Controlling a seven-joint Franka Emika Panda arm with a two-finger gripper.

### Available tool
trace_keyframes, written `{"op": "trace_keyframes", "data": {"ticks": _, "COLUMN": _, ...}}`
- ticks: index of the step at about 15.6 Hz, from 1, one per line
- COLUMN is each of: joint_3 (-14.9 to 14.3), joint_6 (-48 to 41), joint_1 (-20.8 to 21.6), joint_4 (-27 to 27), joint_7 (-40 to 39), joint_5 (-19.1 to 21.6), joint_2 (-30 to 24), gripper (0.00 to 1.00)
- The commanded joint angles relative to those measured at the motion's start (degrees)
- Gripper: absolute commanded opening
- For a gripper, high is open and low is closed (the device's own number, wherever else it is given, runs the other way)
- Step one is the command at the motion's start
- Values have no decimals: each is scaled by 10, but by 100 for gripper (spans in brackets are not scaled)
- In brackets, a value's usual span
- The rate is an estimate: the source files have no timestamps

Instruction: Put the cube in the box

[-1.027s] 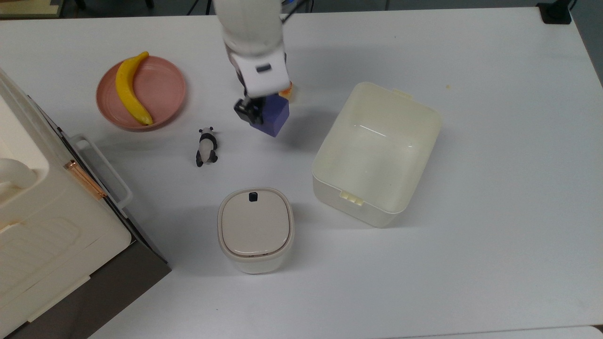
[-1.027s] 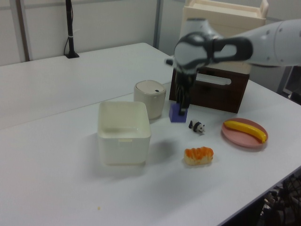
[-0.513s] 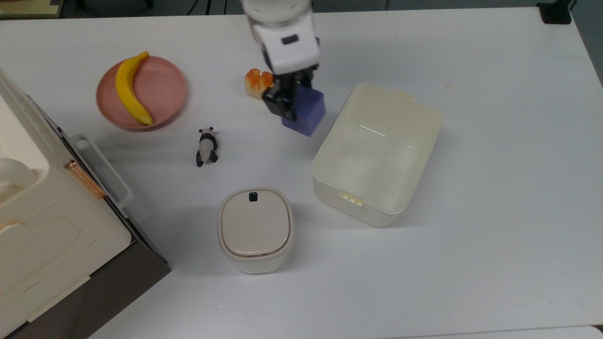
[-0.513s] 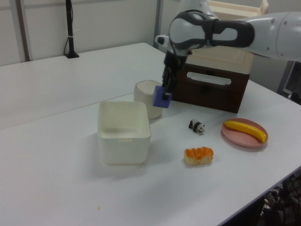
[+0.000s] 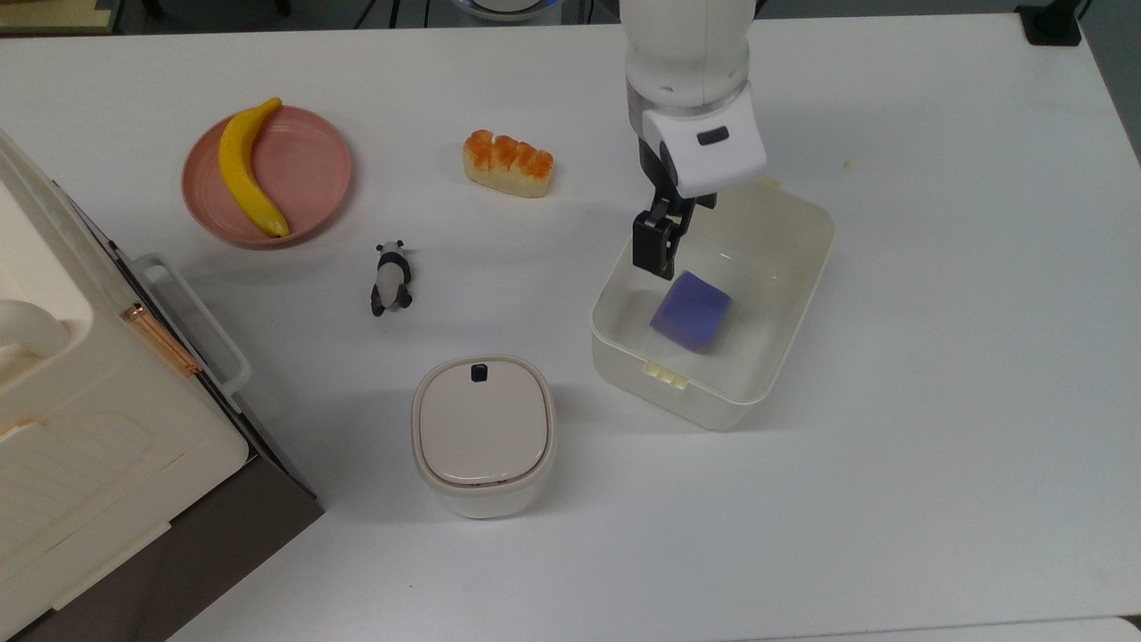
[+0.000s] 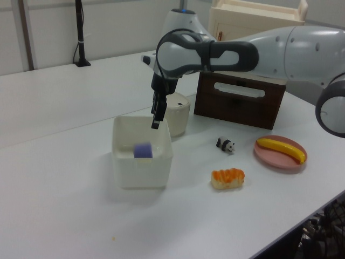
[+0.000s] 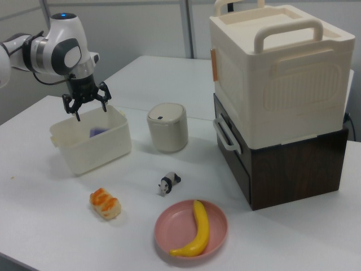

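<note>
The end effector (image 7: 86, 106), spread wide and released, is held over the box (image 5: 784, 325), having been moved there from beside it. The cube (image 5: 692, 310), gripped about a second and a half ago, is now seen inside the box.

Arm reaches in from the top view's top edge, wrist bent so the end effector (image 5: 670, 234) points down. In the right view the end effector (image 7: 87, 104) has its fingers (image 7: 75, 108) spread wide, nothing between them. In the left view the arm stretches across from the left view's right, forearm roughly level, and the end effector (image 6: 158, 110) hangs down from the wrist with its tips lowest.
</note>
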Motion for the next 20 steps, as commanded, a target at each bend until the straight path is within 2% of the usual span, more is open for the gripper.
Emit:
{"op": "trace_keyframes", "data": {"ticks": 1, "joint_3": -2, "joint_6": 1, "joint_1": 2, "joint_4": 11, "joint_7": 28, "joint_5": -7, "joint_2": -2, "gripper": 100}}
{"op": "trace_keyframes", "data": {"ticks": 3, "joint_3": 12, "joint_6": -8, "joint_1": -14, "joint_4": -1, "joint_7": 76, "joint_5": -7, "joint_2": -28, "gripper": 100}}
{"op": "trace_keyframes", "data": {"ticks": 5, "joint_3": 27, "joint_6": -45, "joint_1": -50, "joint_4": -15, "joint_7": 149, "joint_5": -7, "joint_2": -54, "gripper": 100}}
{"op": "trace_keyframes", "data": {"ticks": 8, "joint_3": 33, "joint_6": -114, "joint_1": -88, "joint_4": -13, "joint_7": 228, "joint_5": -11, "joint_2": -72, "gripper": 100}}
{"op": "trace_keyframes", "data": {"ticks": 11, "joint_3": 35, "joint_6": -174, "joint_1": -109, "joint_4": -12, "joint_7": 340, "joint_5": -51, "joint_2": -91, "gripper": 100}}
{"op": "trace_keyframes", "data": {"ticks": 16, "joint_3": 50, "joint_6": -202, "joint_1": -134, "joint_4": -12, "joint_7": 519, "joint_5": -116, "joint_2": -103, "gripper": 100}}
{"op": "trace_keyframes", "data": {"ticks": 20, "joint_3": 51, "joint_6": -198, "joint_1": -144, "joint_4": -10, "joint_7": 541, "joint_5": -123, "joint_2": -108, "gripper": 100}}
